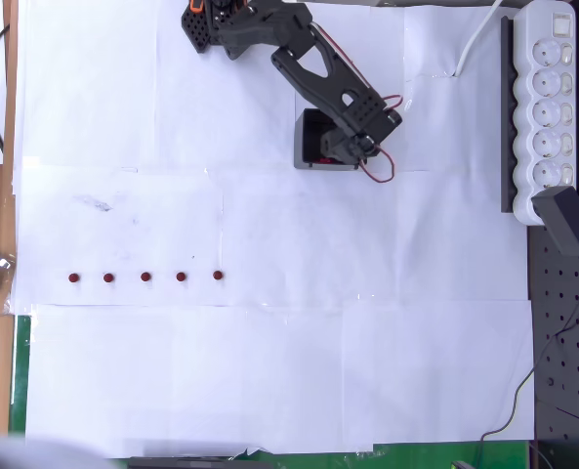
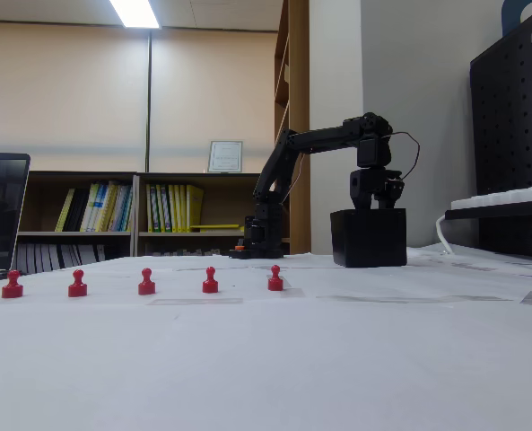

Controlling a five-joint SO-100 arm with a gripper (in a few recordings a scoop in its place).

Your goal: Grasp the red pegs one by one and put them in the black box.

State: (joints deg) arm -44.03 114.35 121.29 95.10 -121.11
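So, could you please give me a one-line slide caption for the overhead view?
End effector poised over the black box, with five red pegs in a row on the white paper.

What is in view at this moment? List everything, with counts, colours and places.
pegs: five, red, in a row on the paper, left of centre in the overhead view; something red also shows inside the box.
box: one, black, open-topped, by the arm.
paper: white sheets covering the table.
power strip: one, white, right edge in the overhead view.
bookshelves: with books, behind the table in the fixed view.
laptop: one, dark, left edge in the fixed view.
arm: one, black.
end effector: over the box, jaws hidden.
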